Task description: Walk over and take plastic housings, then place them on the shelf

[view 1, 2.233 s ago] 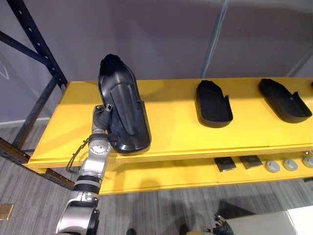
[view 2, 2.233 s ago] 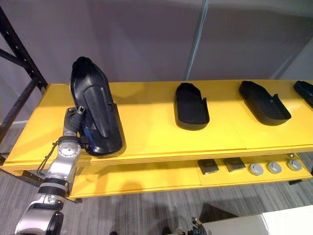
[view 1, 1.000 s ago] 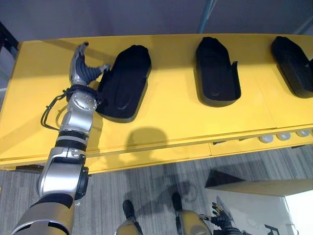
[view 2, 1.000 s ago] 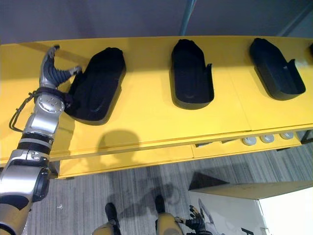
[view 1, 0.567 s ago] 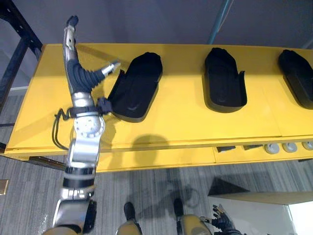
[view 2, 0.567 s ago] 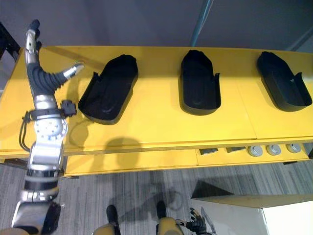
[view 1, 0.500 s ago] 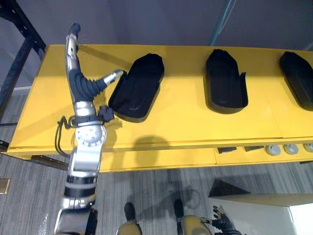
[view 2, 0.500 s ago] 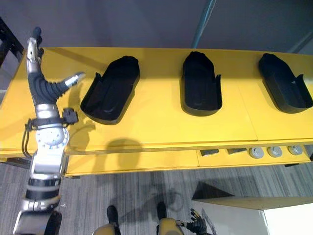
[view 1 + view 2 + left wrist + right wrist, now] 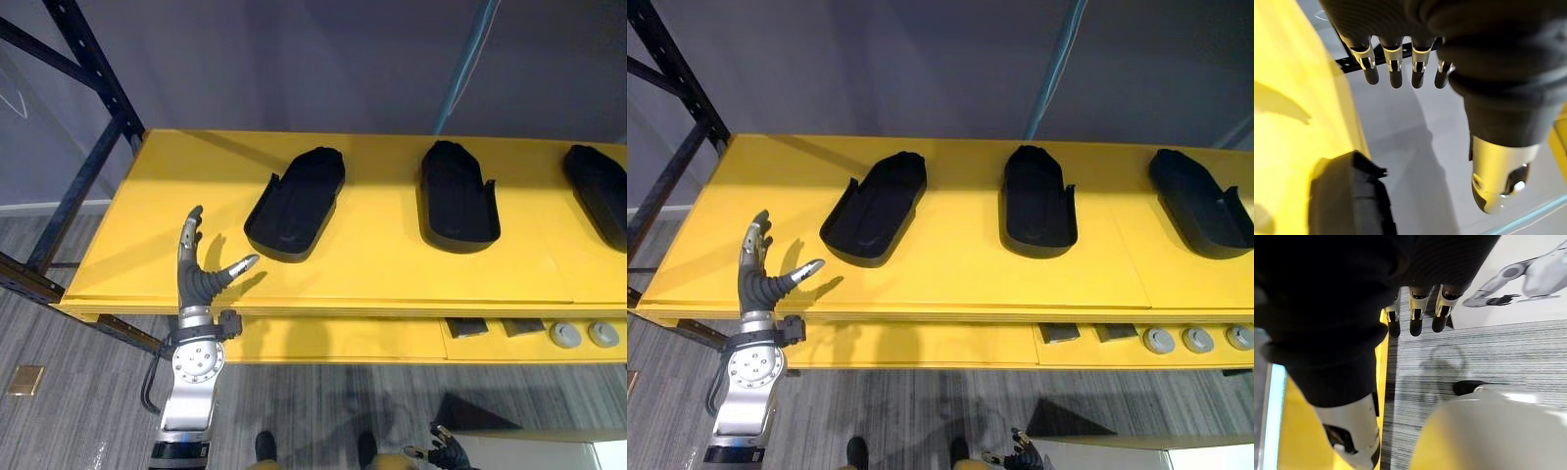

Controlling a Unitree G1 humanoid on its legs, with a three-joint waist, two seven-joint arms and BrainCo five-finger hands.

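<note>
Plastic housing lies near the shelf's left end. Left hand, fingers spread and empty, hovers by its front-left edge. Right hand has straight fingers.

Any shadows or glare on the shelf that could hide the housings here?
Left eye view: left hand throws a small shadow on the shelf beside its fingers, short of the nearest housing; no glare there. Left wrist view: a pointed shadow on the shelf, apart from the housing.
</note>
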